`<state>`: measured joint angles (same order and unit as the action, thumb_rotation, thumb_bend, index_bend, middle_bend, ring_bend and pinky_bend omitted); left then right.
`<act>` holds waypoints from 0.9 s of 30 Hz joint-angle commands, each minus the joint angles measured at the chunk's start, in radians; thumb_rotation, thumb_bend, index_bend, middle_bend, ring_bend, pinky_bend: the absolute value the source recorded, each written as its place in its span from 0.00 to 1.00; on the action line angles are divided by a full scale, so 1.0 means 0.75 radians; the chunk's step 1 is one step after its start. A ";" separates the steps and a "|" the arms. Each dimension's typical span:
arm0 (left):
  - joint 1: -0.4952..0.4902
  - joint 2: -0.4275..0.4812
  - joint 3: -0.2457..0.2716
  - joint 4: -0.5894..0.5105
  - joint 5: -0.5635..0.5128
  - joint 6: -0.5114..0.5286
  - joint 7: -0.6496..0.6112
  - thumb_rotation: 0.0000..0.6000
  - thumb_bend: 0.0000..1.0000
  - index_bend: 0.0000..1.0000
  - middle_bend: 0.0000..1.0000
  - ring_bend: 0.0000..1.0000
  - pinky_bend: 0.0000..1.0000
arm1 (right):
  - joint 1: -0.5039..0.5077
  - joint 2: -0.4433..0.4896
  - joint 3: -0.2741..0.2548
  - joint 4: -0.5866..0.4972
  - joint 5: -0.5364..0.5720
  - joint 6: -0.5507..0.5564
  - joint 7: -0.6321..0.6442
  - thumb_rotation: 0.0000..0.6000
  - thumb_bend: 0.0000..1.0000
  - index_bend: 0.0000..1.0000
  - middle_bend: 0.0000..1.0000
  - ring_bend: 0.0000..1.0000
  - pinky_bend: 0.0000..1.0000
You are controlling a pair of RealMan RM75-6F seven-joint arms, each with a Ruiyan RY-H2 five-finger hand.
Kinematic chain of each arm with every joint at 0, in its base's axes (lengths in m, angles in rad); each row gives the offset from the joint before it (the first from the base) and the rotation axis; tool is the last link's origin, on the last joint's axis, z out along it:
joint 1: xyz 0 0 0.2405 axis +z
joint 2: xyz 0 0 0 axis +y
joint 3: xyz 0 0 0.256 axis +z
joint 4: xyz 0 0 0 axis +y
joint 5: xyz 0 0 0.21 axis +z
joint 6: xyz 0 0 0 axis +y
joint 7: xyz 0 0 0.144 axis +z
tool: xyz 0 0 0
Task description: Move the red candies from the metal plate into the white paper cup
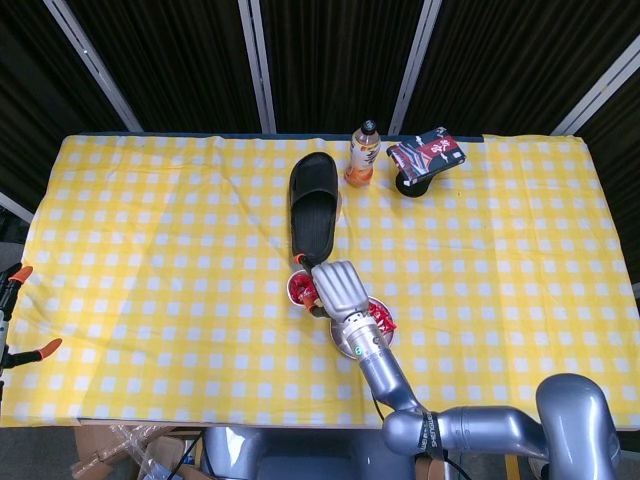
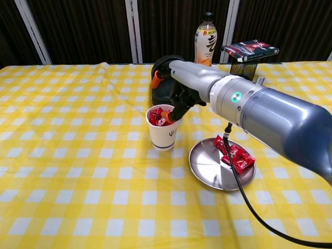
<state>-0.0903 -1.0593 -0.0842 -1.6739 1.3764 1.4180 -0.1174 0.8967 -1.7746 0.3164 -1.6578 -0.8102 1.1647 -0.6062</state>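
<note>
Right hand [image 2: 179, 88] fingers spread, empty, above paper cup [image 2: 162, 134], black slipper [image 1: 314, 203] behind, bottle [image 1: 364, 154] beyond

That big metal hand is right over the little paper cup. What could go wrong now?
The right hand hangs over the white paper cup, fingers at its rim, so pulling away could tip the light cup. The red candies in the cup are piled to the rim and might spill. More candies remain on the metal plate.

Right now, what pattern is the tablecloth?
Yellow and white checks on the tablecloth; clearest in the chest view.
</note>
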 commanded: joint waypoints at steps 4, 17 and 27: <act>0.002 -0.003 0.000 0.003 0.006 0.009 0.001 1.00 0.04 0.03 0.00 0.00 0.00 | -0.078 0.109 -0.036 -0.178 -0.128 0.104 0.031 1.00 0.41 0.24 0.82 0.89 0.84; 0.011 -0.018 0.010 0.026 0.059 0.056 0.029 1.00 0.04 0.03 0.00 0.00 0.00 | -0.441 0.578 -0.375 -0.370 -0.616 0.367 0.218 1.00 0.40 0.01 0.27 0.22 0.27; 0.021 -0.041 0.028 0.053 0.098 0.099 0.166 1.00 0.03 0.00 0.00 0.00 0.00 | -0.755 0.818 -0.598 -0.202 -0.807 0.571 0.439 1.00 0.33 0.00 0.00 0.00 0.00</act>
<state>-0.0768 -1.0846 -0.0650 -1.6406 1.4460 1.4839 -0.0104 0.3814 -1.1891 -0.0966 -1.8512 -1.3837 1.5508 -0.3249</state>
